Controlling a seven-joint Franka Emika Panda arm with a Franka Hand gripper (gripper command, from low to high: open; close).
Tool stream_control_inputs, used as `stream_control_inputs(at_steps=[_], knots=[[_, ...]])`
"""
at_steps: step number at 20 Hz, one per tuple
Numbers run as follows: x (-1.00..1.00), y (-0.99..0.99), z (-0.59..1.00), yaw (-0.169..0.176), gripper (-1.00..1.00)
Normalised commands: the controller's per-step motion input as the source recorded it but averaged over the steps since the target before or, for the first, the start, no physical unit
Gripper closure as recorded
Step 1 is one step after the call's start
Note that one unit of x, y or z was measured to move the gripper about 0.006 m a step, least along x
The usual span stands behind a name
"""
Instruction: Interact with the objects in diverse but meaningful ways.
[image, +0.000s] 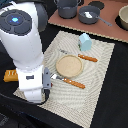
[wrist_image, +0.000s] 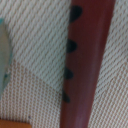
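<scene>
You are looking at the white arm (image: 25, 50) leaning low over the near corner of a pale woven placemat (image: 102, 70) that is lying on the dark bench (image: 107, 107). The arm's body is hiding the tool in the exterior view, and the wrist view is not showing its fingers, so you cannot tell whether it is wide, narrow or holding anything.

The wrist view is showing a reddish-brown sausage (wrist_image: 87, 60) with dark scored marks, lying on the placemat's weave close under the camera.

The pale blue house-shaped carton (image: 85, 41) is standing upright at the placemat's far edge. A round tan plate (image: 68, 64) is sitting mid-mat, between an orange-handled fork (image: 80, 56) and an orange-handled knife (image: 70, 81). The yellow-orange bread loaf (image: 10, 75) is peeking out beside the arm at the exterior view's left. Grey pots (image: 89, 15) are standing on the brown board beyond.
</scene>
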Motion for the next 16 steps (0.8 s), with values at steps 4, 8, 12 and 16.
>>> stream_control_inputs(at_steps=[4,8,12,16], knots=[[0.00,-0.09,-0.19,0.042,1.00],[0.00,-0.10,-0.09,0.043,1.00],[0.00,-0.06,0.59,0.018,1.00],[0.18,0.00,1.00,0.000,1.00]])
